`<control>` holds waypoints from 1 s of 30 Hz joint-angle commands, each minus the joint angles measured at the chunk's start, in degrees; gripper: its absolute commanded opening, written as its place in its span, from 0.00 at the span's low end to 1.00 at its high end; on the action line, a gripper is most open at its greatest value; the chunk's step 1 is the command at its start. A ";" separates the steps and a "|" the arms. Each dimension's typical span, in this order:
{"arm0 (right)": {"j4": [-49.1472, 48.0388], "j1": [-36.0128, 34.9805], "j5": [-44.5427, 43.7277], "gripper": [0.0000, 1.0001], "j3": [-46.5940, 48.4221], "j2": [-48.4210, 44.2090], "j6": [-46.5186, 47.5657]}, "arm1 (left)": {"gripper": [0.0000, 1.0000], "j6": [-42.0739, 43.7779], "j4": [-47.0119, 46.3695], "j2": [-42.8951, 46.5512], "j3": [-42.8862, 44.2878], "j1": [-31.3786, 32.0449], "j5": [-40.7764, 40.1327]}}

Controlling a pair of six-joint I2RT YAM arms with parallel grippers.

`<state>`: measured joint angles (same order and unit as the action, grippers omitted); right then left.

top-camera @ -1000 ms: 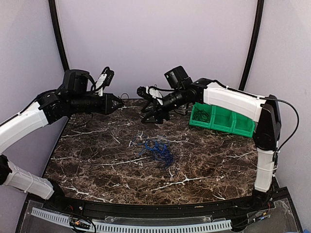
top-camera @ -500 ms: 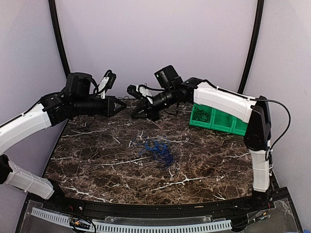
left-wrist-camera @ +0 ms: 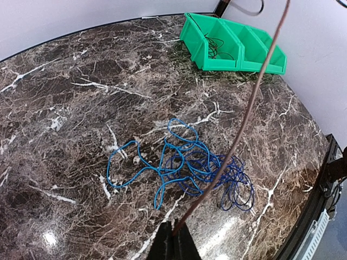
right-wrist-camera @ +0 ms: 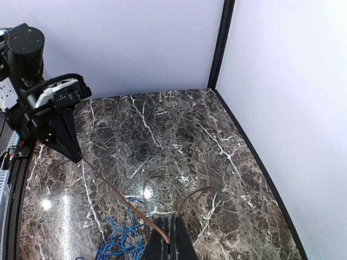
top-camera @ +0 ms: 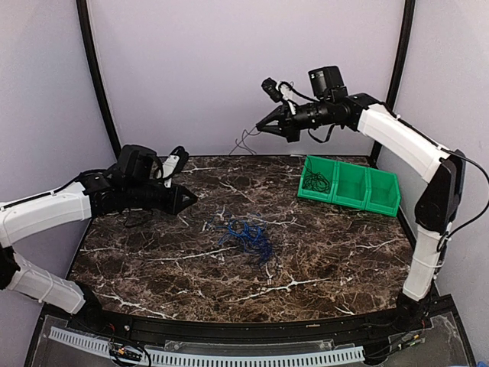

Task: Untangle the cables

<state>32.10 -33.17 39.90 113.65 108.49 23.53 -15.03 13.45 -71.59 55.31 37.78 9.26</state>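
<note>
While both arms hang clear of the tabletop (top-camera: 328, 260), I take the green bin (top-camera: 382, 200) at its far right as my marker. The left arm reaches in low, well to the bin's left. The right arm stands high, its wrist above and just left of the bin's left end.

The cables (top-camera: 246, 235) lie as a loose blue clump flat on the tabletop, left of the bin and a little nearer the arm bases, lower than both hands. The left hand (top-camera: 191, 197) is clenched, and so is the right hand (top-camera: 261, 126). Each wrist view shows one thin dark strand (left-wrist-camera: 241, 130) pinched in the closed tips and running straight to the other hand.

The strand's long axis therefore climbs from low, far left of the bin, to high over the bin's left end, crossing above the side of the clump that faces the bin. The left hand is the nearer one to the clump. I judge that the coming move turns on drawing the strand along that line, away from the blue loops.

I cannot make out whether the strand touches or threads those loops. From above the span is too thin to see, and only a slack tail shows beneath the right hand. Some dark wires (top-camera: 315, 182) sit in the bin's left compartment, but I cannot tell how many.
</note>
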 commanded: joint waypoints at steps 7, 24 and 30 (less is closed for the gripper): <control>-5.62 10.59 -3.09 0.00 -4.18 -3.98 -3.69 | 0.30 -0.84 -6.93 -5.75 -0.39 0.10 2.20; -8.29 19.94 -12.50 0.00 -10.03 -1.42 -2.54 | 0.43 -1.72 -11.94 -4.09 -2.90 0.10 2.17; -9.54 22.09 -13.41 0.00 -11.16 1.36 -2.72 | 0.43 -2.24 -12.75 -4.61 -3.52 0.10 2.67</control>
<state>25.26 -12.16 27.77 103.57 107.00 20.91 -16.80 2.57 -77.56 52.86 38.04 11.38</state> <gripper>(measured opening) 0.014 0.434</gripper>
